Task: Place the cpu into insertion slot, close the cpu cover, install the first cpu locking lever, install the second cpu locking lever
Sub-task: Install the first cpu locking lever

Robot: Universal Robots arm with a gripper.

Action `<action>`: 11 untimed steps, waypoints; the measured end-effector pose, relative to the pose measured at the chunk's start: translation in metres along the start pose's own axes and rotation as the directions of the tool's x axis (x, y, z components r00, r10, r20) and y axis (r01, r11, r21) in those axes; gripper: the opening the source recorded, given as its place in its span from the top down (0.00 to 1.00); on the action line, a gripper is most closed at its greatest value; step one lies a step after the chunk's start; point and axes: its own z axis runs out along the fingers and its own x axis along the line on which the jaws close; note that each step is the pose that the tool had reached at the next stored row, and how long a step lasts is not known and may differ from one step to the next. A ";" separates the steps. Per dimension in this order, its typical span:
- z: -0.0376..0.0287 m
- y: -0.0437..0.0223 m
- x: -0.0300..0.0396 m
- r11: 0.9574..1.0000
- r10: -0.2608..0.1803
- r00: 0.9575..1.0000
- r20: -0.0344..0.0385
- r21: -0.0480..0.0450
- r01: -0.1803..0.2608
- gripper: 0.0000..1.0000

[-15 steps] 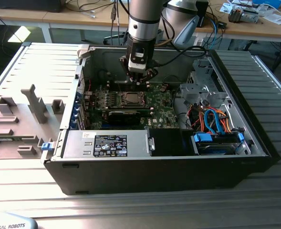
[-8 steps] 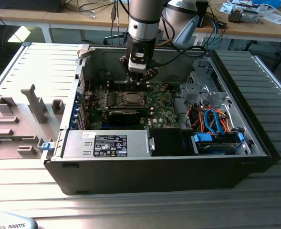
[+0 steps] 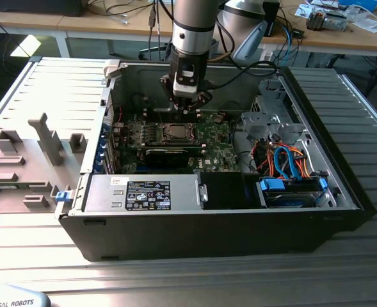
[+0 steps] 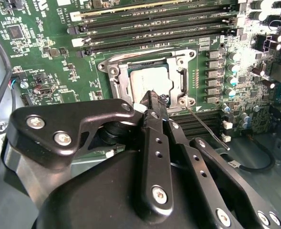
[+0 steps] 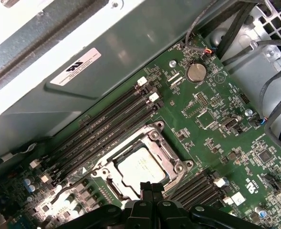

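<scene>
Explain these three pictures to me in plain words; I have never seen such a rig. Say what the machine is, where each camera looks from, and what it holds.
The silver cylinder in the exterior view is a robot arm ending in a black two-fingered gripper. That camera stands off the arm and sees an open black computer case lying on a ribbed grey metal table. The two wrist views come from cameras riding on the arm, looking past the gripper at the green circuit board. On it sits the small square silvery-grey cpu, with the thin silvery metal cover frame lying flat around it. The gripper's tips are closed together at that frame's edge; they hold nothing.
</scene>
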 end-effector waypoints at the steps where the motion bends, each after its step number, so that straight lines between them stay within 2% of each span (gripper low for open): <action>1: 0.0000 0.0000 0.0000 1.000 -0.004 1.000 0.000 0.000 0.004 0.89; 11: 0.0000 0.0000 0.0000 1.000 -0.029 1.000 0.001 0.001 0.029 0.89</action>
